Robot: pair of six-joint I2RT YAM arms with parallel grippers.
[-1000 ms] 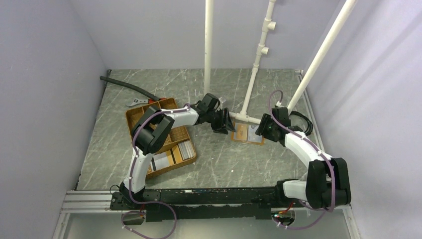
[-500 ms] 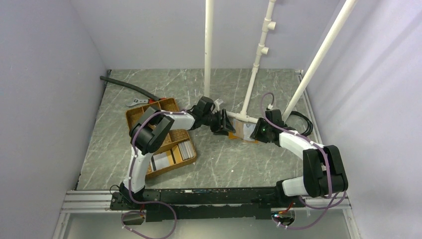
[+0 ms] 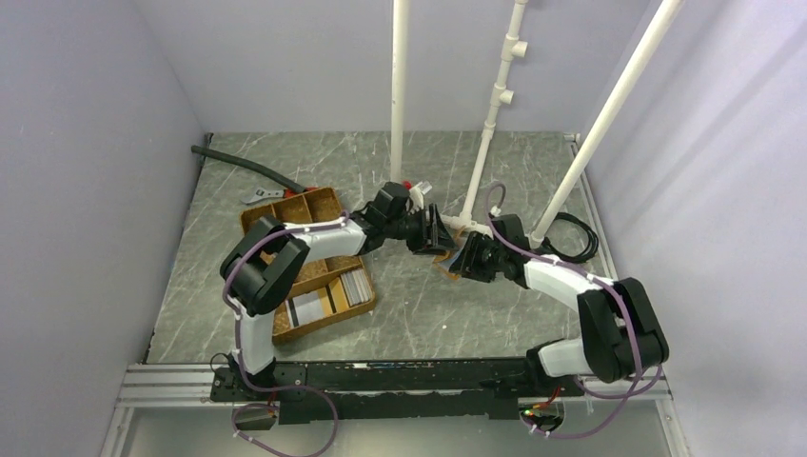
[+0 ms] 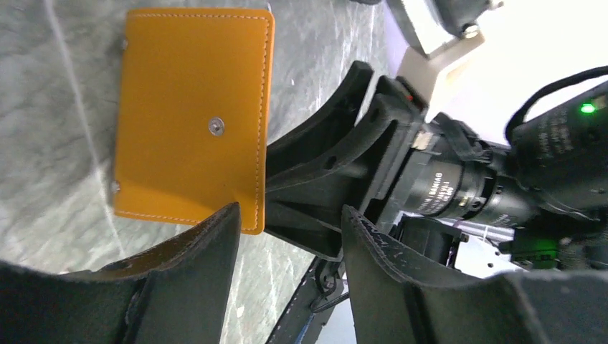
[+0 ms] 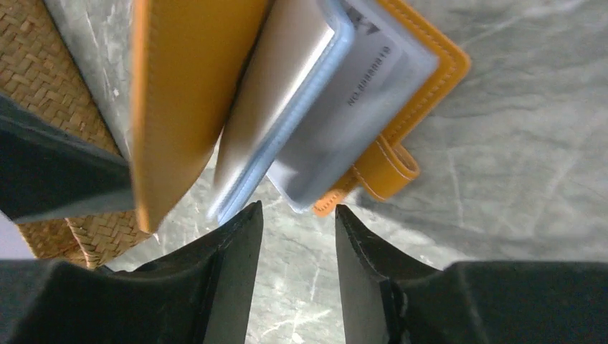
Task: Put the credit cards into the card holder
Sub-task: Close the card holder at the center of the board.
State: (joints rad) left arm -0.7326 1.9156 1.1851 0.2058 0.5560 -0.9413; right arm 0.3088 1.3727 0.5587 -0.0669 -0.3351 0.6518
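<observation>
Left wrist view shows the left gripper (image 4: 290, 215) spread and empty, facing the raised cover of the flat orange leather card holder (image 4: 193, 107). The holder lies right of the middle of the grey marble table (image 3: 409, 314). The right gripper (image 5: 297, 211), parted and empty, is just beside its open sleeves.

The card holder (image 4: 190, 93) looks like smooth, matt orange-tan leather, with pale stitching along its edges and a small shiny metal stud (image 4: 213, 127). Inside it the credit cards (image 5: 358, 100) lie under glossy plastic, possibly clear sleeves; blur makes that hard to settle. The tray (image 5: 43, 79) is rough woven brown fibre. The table (image 4: 50, 143) is grey and marble-veined with a faint sheen. The left gripper (image 4: 290, 215) has matt black fingers (image 4: 201, 251), lightly scuffed.
</observation>
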